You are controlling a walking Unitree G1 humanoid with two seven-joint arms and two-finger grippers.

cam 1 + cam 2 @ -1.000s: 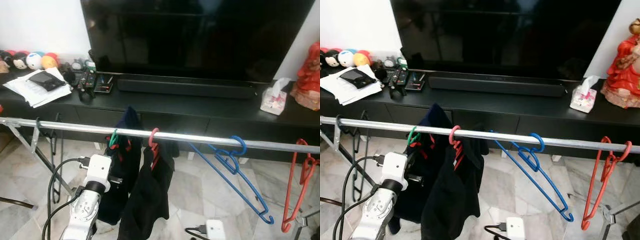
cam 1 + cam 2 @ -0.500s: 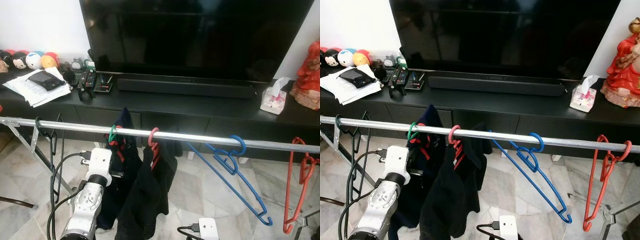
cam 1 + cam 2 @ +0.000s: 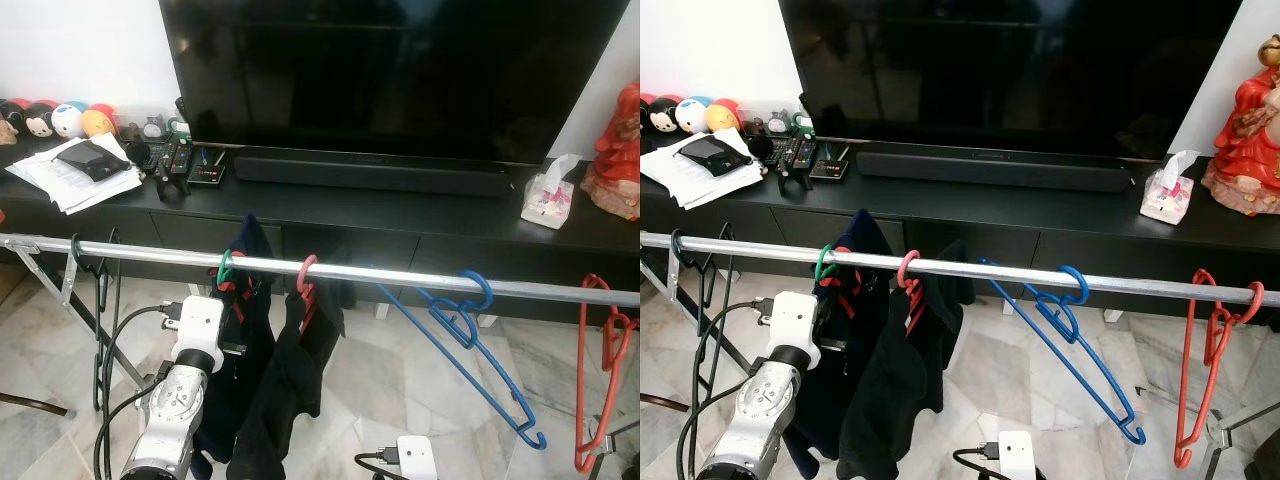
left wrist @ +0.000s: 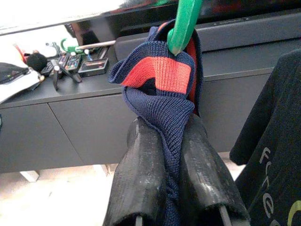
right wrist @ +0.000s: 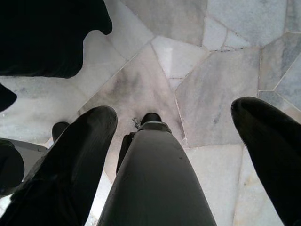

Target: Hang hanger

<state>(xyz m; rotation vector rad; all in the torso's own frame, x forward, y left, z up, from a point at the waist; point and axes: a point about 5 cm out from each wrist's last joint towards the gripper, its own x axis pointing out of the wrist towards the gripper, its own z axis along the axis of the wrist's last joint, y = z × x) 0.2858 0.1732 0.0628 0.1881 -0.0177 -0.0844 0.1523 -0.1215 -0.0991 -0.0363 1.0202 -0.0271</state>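
Left arm raised, right arm hanging.
The left arm point(image 3: 165, 430) rises from the lower left of the head view, its wrist tilted up and forward. The left gripper point(image 4: 164, 141) has its fingers point(image 4: 141, 174) pressed together on cloth. The right gripper point(image 5: 174, 117) points down, fingers point(image 5: 77, 146) spread wide.

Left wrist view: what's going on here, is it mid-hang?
The left gripper is shut on a navy knit garment with a red stripe, which hangs from a green plastic hanger already hooked over the silver metal rail in front of the black TV cabinet. A black T-shirt on a pink hanger hangs beside it; an empty blue hanger and a red one hang further along. The right gripper hangs open over the marble floor.
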